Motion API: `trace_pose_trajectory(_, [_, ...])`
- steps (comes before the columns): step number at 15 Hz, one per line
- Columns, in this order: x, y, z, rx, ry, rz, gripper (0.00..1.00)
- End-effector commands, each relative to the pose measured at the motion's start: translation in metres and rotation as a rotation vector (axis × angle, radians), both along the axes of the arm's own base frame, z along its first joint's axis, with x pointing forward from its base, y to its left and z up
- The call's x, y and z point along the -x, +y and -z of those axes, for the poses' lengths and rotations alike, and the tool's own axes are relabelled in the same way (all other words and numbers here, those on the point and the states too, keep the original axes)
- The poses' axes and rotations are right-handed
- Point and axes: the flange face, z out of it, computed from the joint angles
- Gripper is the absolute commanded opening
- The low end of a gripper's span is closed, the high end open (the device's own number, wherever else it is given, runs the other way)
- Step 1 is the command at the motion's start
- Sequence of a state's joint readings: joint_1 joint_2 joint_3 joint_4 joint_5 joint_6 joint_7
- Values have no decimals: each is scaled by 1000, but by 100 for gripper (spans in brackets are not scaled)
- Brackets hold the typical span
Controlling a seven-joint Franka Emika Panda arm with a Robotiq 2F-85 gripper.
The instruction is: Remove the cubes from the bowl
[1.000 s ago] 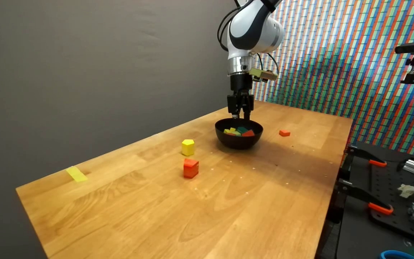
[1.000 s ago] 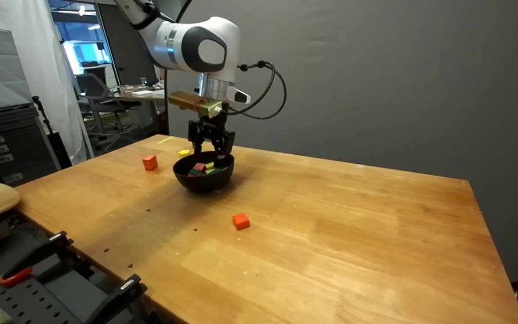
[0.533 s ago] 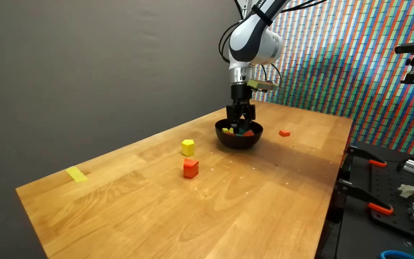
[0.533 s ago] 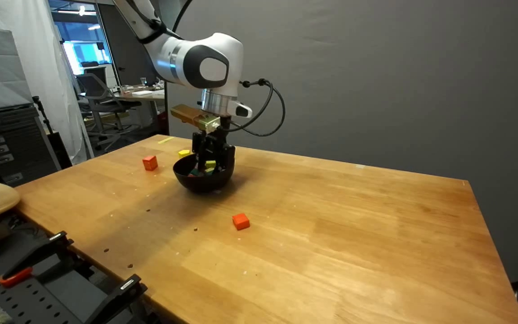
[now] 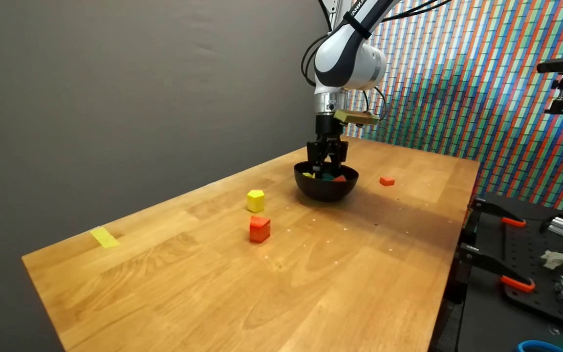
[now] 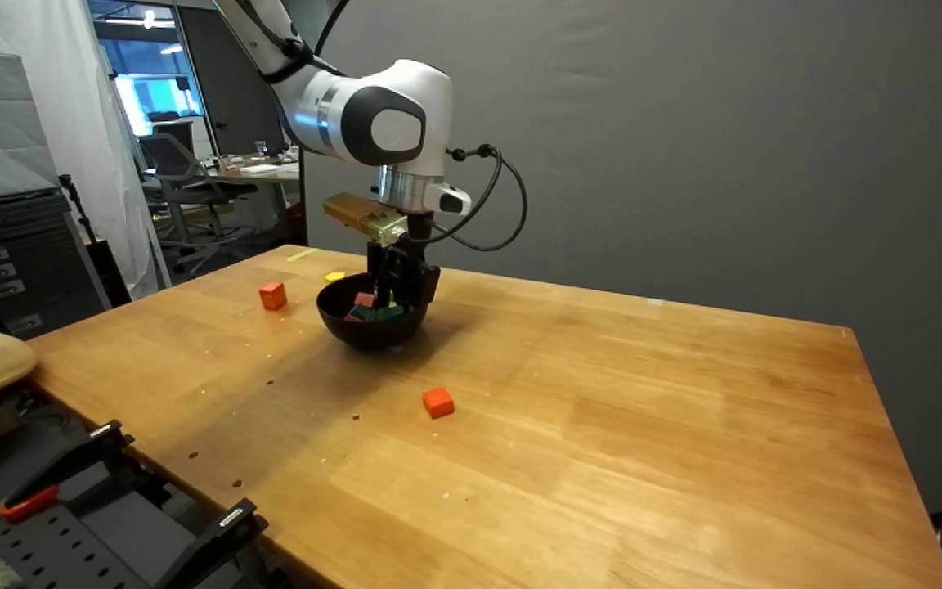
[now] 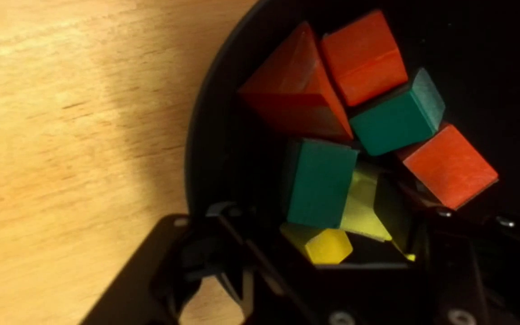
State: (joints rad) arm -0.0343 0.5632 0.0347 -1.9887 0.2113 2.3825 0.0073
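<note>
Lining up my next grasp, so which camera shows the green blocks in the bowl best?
The wrist view: looking down into the bowl, it shows two green blocks with distinct faces and edges. Both exterior views show only small bits of green above the bowl's near rim.

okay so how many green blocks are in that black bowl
2 visible. In the bowl, one green block lies between two red blocks; another green block lies beside a yellow block. More may be hidden underneath.
</note>
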Motion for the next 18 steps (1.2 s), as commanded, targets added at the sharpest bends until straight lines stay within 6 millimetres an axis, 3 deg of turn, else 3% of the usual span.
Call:
trace_pose_trajectory(1, [-2, -1, -12, 53, -12, 8, 47])
trace_pose_trajectory(2, [-2, 1, -11, 67, -1, -1, 47])
trace_pose_trajectory(7, [-6, 7, -17, 96, 9, -30, 8])
trace_pose_trajectory(9, [-8, 8, -25, 107, -1, -41, 11])
trace_pose_trajectory(11, [-9, 6, -52, 114, -37, -64, 11])
trace_pose_trajectory(13, [-9, 0, -91, 108, -115, -68, 11])
trace_pose_trajectory(16, [-12, -35, -150, 185, -237, -3, 11])
trace_pose_trajectory(18, [-16, -69, -169, 203, -257, 56, 12])
